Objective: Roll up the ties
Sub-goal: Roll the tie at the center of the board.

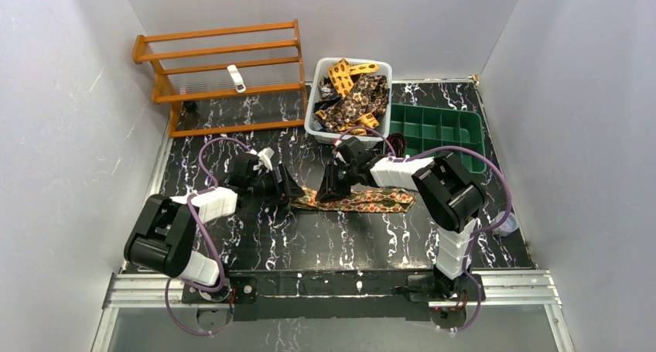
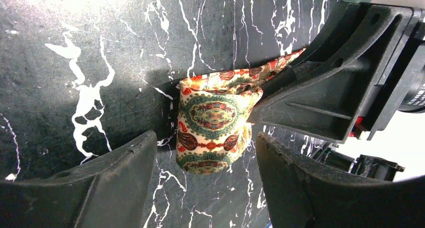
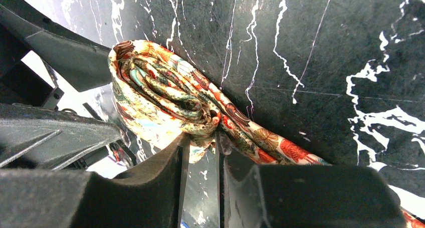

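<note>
A red-orange patterned tie (image 1: pixel 370 201) lies on the black marble table, its left end wound into a loose coil (image 3: pixel 160 97). My right gripper (image 3: pixel 203 140) is shut on the near edge of that coil, its two fingers pinching the fabric layers. In the left wrist view the coil (image 2: pixel 213 123) sits between the tips of my left gripper (image 2: pixel 205 155), which is open; neither finger touches the fabric. The right gripper's black body (image 2: pixel 331 87) presses in from the coil's right. From above, the left gripper (image 1: pixel 288 188) and right gripper (image 1: pixel 331 191) face each other over the tie's left end.
A white basket (image 1: pixel 317 128) of more patterned ties (image 1: pixel 352 97) stands at the back centre. To its right is a green compartment tray (image 1: pixel 437 131). A wooden rack (image 1: pixel 220 66) stands at the back left. Grey walls close in both sides.
</note>
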Robot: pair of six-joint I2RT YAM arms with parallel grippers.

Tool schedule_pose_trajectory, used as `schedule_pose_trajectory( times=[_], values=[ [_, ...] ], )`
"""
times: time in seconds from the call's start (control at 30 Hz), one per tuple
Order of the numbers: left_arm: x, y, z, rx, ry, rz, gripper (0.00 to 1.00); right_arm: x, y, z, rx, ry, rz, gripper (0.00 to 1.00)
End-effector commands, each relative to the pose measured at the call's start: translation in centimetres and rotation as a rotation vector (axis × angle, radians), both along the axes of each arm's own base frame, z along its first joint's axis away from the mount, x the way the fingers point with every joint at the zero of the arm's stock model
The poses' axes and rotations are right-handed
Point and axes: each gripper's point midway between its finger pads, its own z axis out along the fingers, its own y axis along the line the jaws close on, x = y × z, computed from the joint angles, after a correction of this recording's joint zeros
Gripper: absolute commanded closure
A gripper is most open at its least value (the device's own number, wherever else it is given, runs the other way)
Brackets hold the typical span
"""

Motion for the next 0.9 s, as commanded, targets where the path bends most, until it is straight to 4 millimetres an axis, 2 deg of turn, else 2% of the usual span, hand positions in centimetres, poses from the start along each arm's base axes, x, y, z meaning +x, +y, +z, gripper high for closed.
schedule_pose_trajectory(
  times=[0.0,0.37,0.57,0.7,0.87],
  values=[
    [-0.4,0.0,-0.8,-0.021,0.021,-0.011,0.30,0.0,-0.4,-1.0,-0.038,0.013,0.010,0.67],
    [-1.0,-0.5,-2.2,-0.030,0.062,-0.071,0.40,0.0,-0.5,-1.1,-0.042,0.021,0.007,0.67],
    [-0.7,-0.7,-2.1,-0.044,0.048,-0.075,0.53,-0.1,-0.4,-0.9,-0.033,0.027,0.013,0.67],
    [0.2,-1.2,-0.9,-0.060,0.033,-0.081,0.63,0.3,0.3,1.5,0.024,0.020,0.024,0.62],
    [1.1,0.0,-0.2,0.027,0.023,-0.028,0.66,1.7,0.6,5.5,0.064,-0.074,0.000,0.58]
  ],
)
